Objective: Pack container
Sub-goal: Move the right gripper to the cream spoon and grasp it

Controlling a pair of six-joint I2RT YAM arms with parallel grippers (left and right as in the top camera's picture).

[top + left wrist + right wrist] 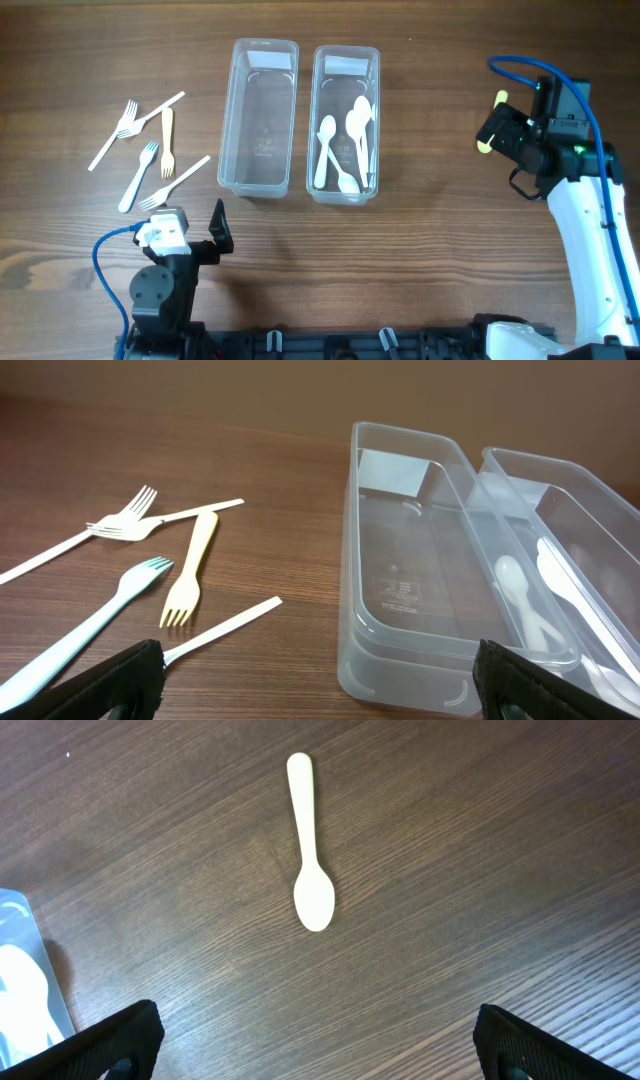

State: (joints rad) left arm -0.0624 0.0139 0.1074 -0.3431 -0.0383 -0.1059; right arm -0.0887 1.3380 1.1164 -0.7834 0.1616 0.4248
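Note:
Two clear plastic containers stand side by side at the table's back middle. The left container (258,170) (400,655) is empty. The right container (346,65) (575,500) holds several white spoons (345,140). Several plastic forks (150,150) lie scattered to the left; one of them is a yellow fork (190,575). A cream spoon (313,900) lies alone on the wood below my right gripper (325,1050) (497,128), which hangs open above it. My left gripper (320,690) (188,228) is open and low at the front, facing the forks and the empty container.
The wooden table (430,230) carries nothing else. In the left wrist view a white fork handle (225,622) lies just ahead of my left finger, and the empty container's near corner sits before my right finger.

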